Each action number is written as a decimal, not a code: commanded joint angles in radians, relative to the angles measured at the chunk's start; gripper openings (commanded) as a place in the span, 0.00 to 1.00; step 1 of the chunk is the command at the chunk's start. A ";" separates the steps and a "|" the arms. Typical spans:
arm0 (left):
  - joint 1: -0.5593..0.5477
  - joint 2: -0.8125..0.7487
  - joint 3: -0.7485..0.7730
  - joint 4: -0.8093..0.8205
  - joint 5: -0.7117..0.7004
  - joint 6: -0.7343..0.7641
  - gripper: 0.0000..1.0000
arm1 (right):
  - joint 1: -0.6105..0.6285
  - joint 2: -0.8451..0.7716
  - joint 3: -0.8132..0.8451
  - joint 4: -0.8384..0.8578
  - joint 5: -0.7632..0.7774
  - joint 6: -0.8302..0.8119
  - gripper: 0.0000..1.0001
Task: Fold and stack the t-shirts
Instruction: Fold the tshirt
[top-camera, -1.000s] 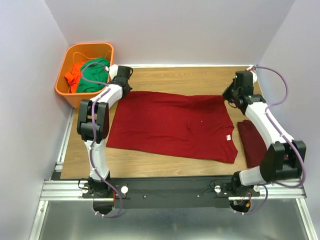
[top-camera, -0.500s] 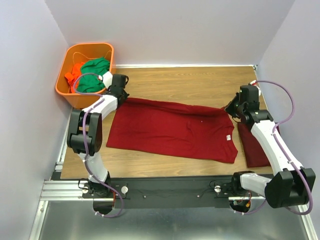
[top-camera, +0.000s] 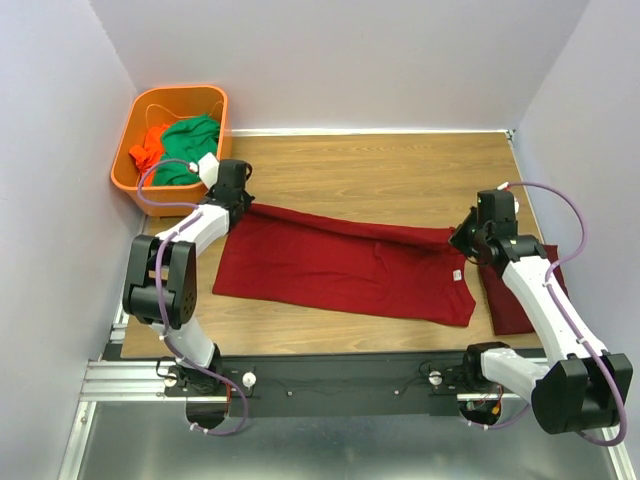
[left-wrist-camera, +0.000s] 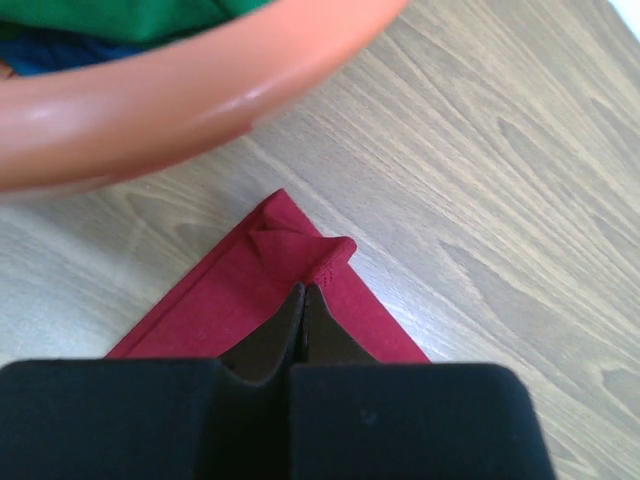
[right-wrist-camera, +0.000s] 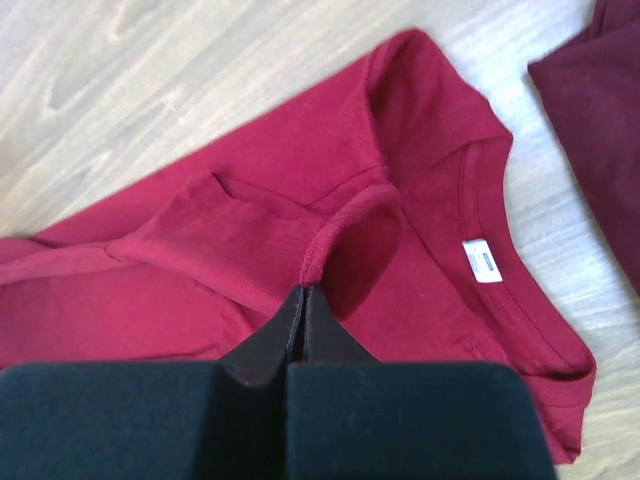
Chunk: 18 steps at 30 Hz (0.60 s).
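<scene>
Spanning the table (top-camera: 380, 165) from above, the maroon t-shirt (top-camera: 340, 275) has both far corners raised, apparently for folding nearward, beside a folded t-shirt (top-camera: 505, 300). Left wrist: left fingers (left-wrist-camera: 266, 347) pinch its corner. Right wrist: right fingers (right-wrist-camera: 266, 350) pinch an edge near the collar.

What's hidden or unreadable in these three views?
Top view: the right arm covers part of the folded dark red t-shirt at far right.
Right wrist view: print on the small white neck label is too small to read.
Left wrist view: the top edge cuts off the orange plastic basket; the black body of the left gripper hides the spread dark red t-shirt beneath it.
</scene>
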 joint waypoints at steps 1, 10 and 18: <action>0.005 -0.065 -0.038 0.038 -0.007 -0.023 0.00 | -0.004 -0.017 -0.035 -0.032 -0.021 0.022 0.02; 0.005 -0.136 -0.157 0.058 -0.002 -0.038 0.00 | -0.004 -0.014 -0.046 -0.052 -0.024 0.030 0.02; 0.006 -0.185 -0.213 0.060 -0.001 -0.041 0.00 | -0.005 -0.032 -0.072 -0.062 -0.022 0.045 0.02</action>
